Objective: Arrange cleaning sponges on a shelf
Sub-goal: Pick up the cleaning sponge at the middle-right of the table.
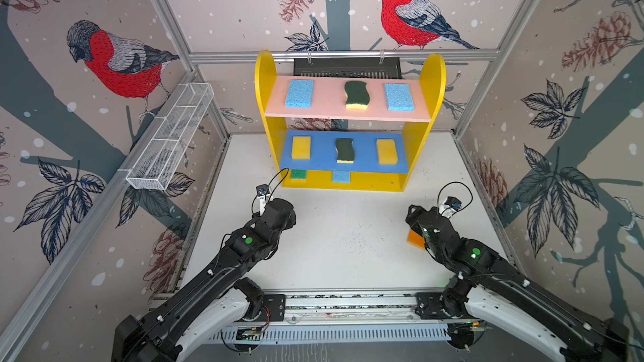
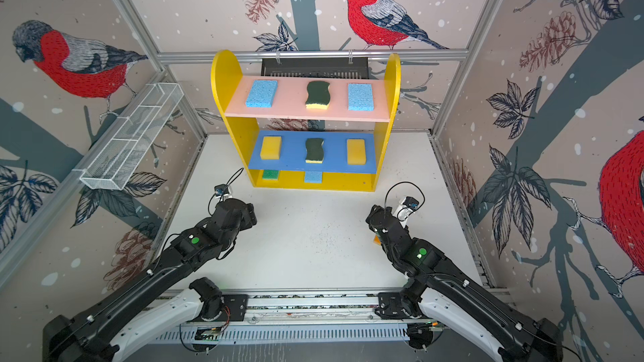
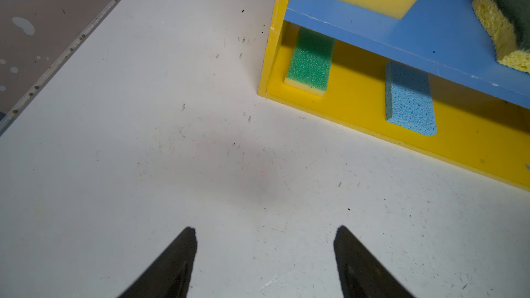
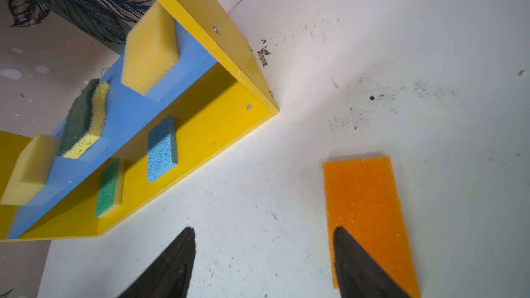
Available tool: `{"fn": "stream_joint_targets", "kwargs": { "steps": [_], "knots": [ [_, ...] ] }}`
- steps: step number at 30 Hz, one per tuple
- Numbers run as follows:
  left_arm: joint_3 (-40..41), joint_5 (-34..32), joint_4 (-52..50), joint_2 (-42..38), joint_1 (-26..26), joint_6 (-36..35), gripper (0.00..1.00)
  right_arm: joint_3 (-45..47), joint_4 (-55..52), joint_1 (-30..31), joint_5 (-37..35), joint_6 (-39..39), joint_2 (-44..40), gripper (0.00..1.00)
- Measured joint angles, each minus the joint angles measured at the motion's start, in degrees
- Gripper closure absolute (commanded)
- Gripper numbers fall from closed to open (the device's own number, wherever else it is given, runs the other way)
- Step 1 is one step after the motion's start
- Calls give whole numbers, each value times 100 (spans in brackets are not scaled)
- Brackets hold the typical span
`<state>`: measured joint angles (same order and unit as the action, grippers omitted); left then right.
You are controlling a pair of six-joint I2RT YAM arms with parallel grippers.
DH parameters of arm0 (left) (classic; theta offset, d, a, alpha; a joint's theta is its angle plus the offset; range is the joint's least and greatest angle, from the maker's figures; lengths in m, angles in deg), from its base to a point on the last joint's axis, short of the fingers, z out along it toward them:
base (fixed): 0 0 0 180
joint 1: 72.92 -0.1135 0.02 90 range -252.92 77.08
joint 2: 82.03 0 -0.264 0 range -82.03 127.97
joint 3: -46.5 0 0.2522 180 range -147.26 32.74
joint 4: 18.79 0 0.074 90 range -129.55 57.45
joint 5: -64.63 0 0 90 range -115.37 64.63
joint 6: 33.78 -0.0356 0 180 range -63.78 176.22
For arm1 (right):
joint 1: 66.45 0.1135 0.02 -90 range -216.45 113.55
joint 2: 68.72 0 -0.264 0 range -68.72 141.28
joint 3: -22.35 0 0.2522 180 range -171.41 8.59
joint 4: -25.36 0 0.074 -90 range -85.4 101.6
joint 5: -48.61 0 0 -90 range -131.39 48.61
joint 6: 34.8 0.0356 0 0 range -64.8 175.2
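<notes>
The shelf (image 1: pixel 265 74) stands at the back of the table. Its pink top board holds two light blue sponges (image 1: pixel 299 94) (image 1: pixel 399 97) and a dark-green wavy one (image 1: pixel 356 95). On the blue middle board lie two yellow sponges (image 1: pixel 301 148) (image 1: pixel 386 151) beside another dark-green one (image 1: pixel 344 150). A green sponge (image 3: pixel 311 64) and a blue sponge (image 3: pixel 408 98) rest on the yellow bottom. An orange sponge (image 4: pixel 361 196) lies flat on the table. My right gripper (image 4: pixel 263 229) is open, one fingertip (image 4: pixel 352 256) over that sponge's edge. My left gripper (image 3: pixel 265 229) hangs open and empty over bare table.
A long white wire-mesh basket (image 1: pixel 170 141) hangs on the left wall rail. A black vented box (image 1: pixel 348 66) sits behind the shelf. Patterned walls close in the white table (image 1: pixel 348 238) on three sides.
</notes>
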<state>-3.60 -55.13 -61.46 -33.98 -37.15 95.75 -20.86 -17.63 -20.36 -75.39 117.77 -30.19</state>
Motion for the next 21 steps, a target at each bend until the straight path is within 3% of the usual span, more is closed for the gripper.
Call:
{"fn": "stream_joint_targets", "kwargs": {
  "steps": [9,12,21],
  "knots": [
    [122,173,275,138,35,9,22,-31,-1025,0,232,280,122,14],
    [140,278,358,271,37,4,22,-87,-1298,87,278,479,199,0],
    [380,481,723,214,42,7,21,-96,-1805,409,433,1078,726,0]
  ]
}}
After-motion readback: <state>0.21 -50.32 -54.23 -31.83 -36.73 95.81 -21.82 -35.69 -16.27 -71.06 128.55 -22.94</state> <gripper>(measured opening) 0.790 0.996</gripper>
